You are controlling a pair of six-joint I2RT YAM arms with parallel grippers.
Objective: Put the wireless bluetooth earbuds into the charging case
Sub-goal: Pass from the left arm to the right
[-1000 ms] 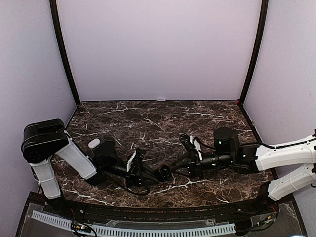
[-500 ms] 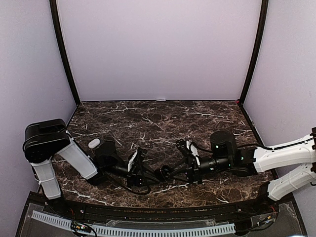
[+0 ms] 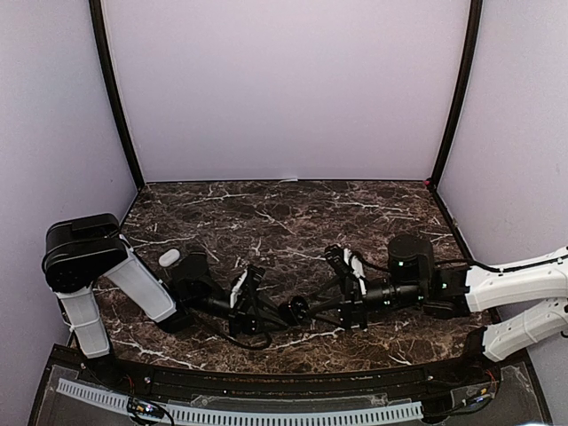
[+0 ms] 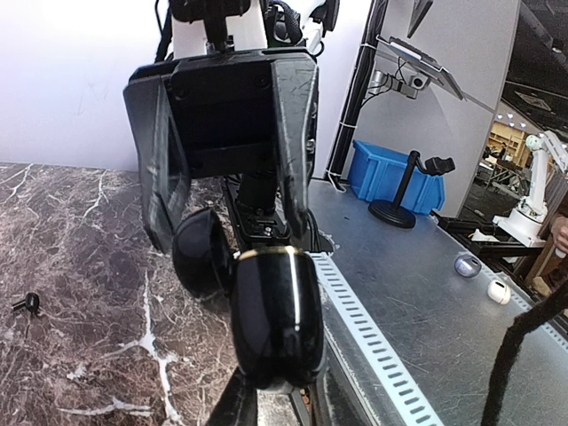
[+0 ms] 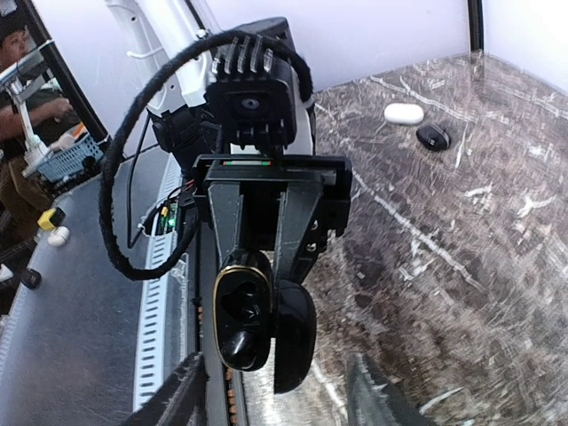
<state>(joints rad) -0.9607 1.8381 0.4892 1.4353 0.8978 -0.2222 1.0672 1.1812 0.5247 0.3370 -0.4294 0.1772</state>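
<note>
— Two grippers are seen facing each other low over the marble table (image 3: pixel 266 209). What is held?

— An open black charging case (image 5: pixel 244 315) with a gold rim is clamped between the fingers of the left gripper (image 5: pixel 262 257), which is closed on it. The hinged lid (image 5: pixel 295 335) is swung aside, touching the base along one edge.

— And the right gripper (image 4: pixel 229 209)?

— Its fingers are spread apart and nothing is seen between them. It is pointed at the case from just beside it; contact cannot be made out.

— Where are the earbuds?

— One small black earbud (image 4: pixel 27 303) is seen lying on the marble, well apart from the case. Whether any bud is seated in the case's dark cavity cannot be told.

— Is anything else noted on the table?

— A white oval item (image 5: pixel 404 113) and a smaller black oval item (image 5: pixel 433 137) are seen lying just beside each other, behind the left arm, near the table's left edge.
</note>
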